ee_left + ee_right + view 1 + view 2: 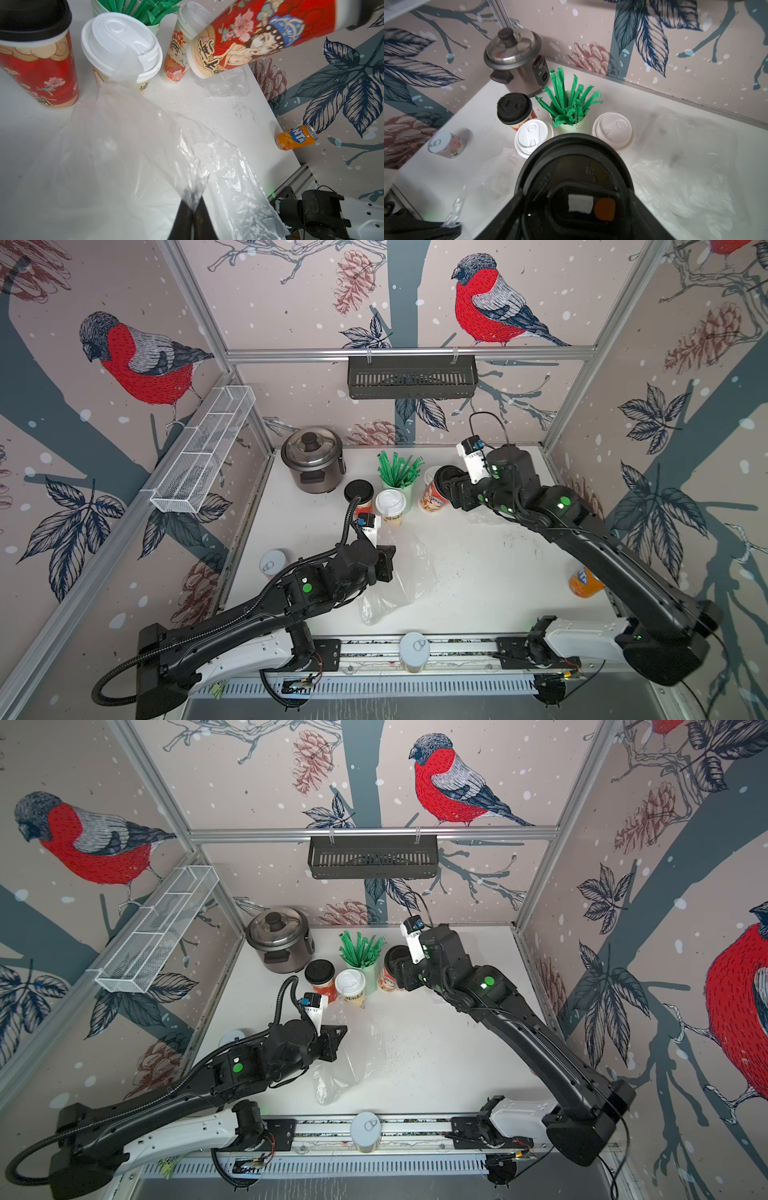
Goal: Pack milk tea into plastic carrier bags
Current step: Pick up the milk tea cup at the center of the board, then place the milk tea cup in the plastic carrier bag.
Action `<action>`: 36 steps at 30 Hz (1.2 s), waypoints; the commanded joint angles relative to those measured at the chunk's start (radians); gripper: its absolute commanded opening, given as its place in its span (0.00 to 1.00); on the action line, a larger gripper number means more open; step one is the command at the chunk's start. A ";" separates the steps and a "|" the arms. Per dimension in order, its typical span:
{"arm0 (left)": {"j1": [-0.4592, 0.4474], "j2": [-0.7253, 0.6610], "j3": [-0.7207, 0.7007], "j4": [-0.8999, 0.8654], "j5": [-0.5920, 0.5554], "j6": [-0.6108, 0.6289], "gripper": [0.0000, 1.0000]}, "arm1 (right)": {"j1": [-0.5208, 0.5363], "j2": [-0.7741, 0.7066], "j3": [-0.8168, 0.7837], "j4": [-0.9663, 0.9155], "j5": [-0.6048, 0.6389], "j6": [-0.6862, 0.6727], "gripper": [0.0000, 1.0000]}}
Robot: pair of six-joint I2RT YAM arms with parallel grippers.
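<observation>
The left gripper (192, 204) is pinched tight on the clear bag (124, 145) spread mid-table, while the right gripper (452, 489) clasps a tilted black-lidded red cup (239, 41) near the straw cup (571, 127).

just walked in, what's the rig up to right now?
Packing milk tea, early on. The left gripper pinches a clear plastic bag mid-table. The right gripper holds a black-lidded red cup, tilted, near the back of the table. A second black-lidded cup and two white-lidded cups stand beside the cup of green straws. No cup is in a bag yet.
</observation>
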 commanded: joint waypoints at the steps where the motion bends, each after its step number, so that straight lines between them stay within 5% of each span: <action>1: 0.002 0.021 0.015 0.087 0.004 0.027 0.07 | 0.001 -0.062 0.017 0.005 -0.049 0.041 0.70; 9: 0.005 0.091 0.043 0.135 -0.005 0.048 0.06 | 0.032 -0.143 0.022 0.017 -0.175 0.110 0.69; 36: 0.008 0.073 0.014 0.167 -0.068 0.014 0.00 | 0.196 -0.204 -0.127 -0.112 -0.162 0.235 0.67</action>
